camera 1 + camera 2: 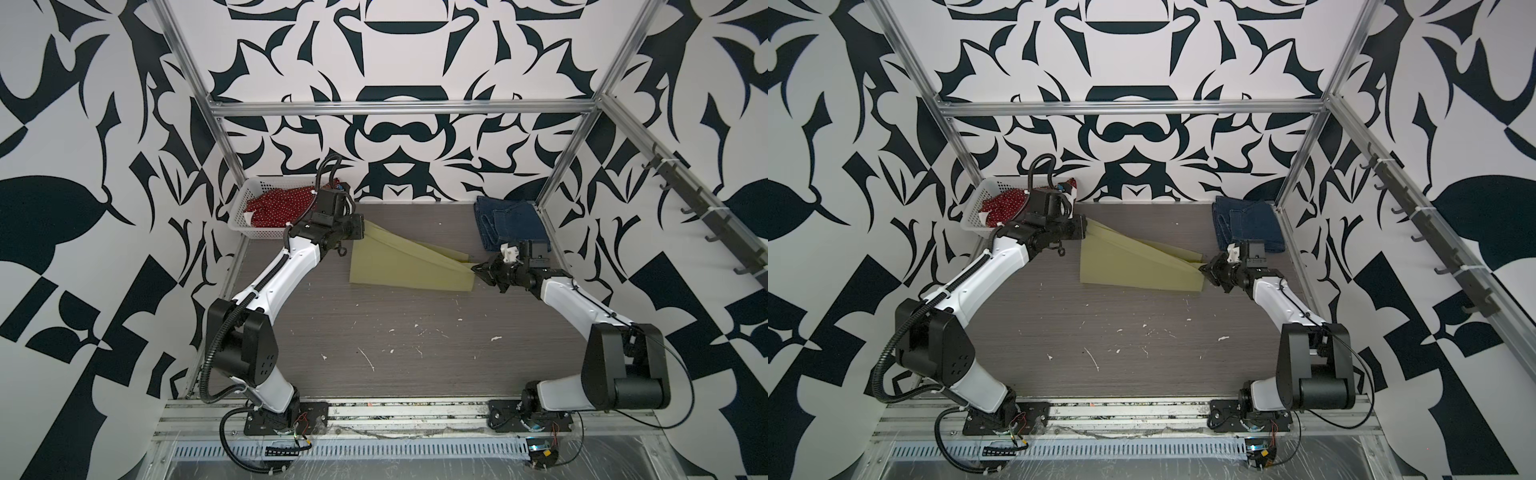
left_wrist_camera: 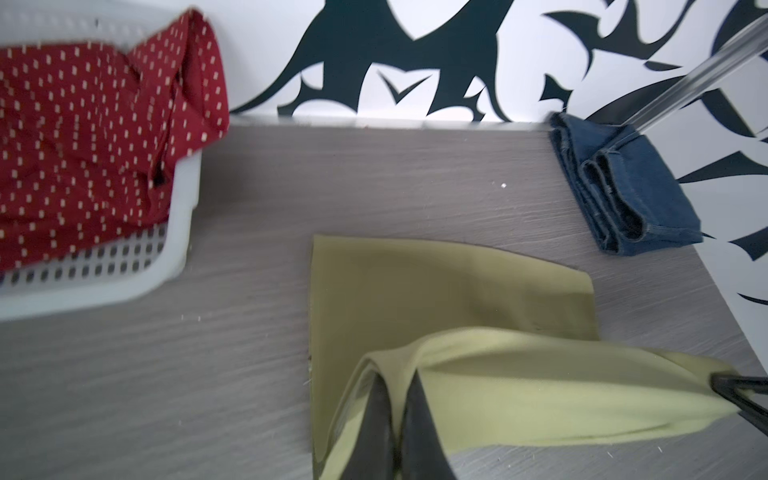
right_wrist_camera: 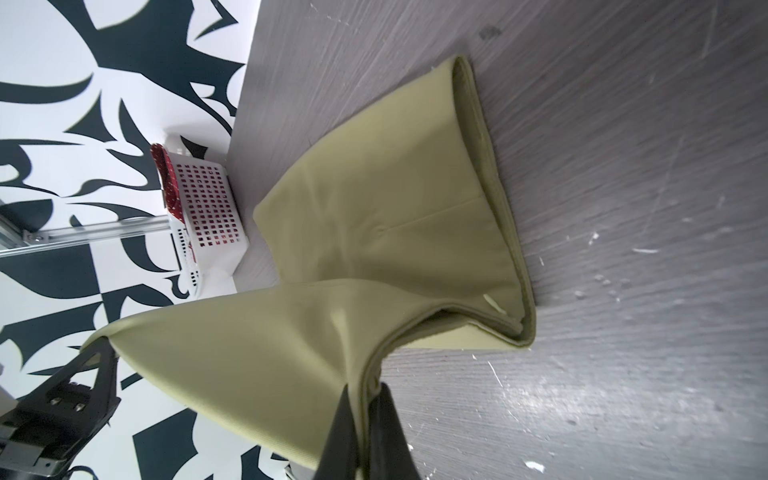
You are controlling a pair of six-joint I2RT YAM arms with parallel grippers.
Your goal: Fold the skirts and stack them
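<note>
A plain olive-green cloth skirt (image 1: 399, 266) lies on the grey wood-grain table (image 1: 374, 332), just above the centre of both top views. Its lower part rests flat on the table. An upper layer is raised and drawn taut between the two hands.

The left hand (image 1: 364, 227) is at the skirt's upper-left end. In the left wrist view its dark fingers (image 2: 380, 415) are pressed together on a bunched edge of the green cloth. The right hand (image 1: 474, 271) is at the skirt's narrow right end. The right wrist view shows its fingers (image 3: 345, 415) pinching a folded edge of the same skirt, lifted off the table.

A dark blue denim skirt (image 1: 511, 222) lies folded on the table in the upper right corner, close to the green one and just above the right hand in the frame.

A red skirt with white polka dots (image 1: 278, 208) sits crumpled inside a white perforated plastic basket (image 1: 253, 233) at the upper left of the table, behind the left arm. One part of it drapes over the basket's rim in the left wrist view.
</note>
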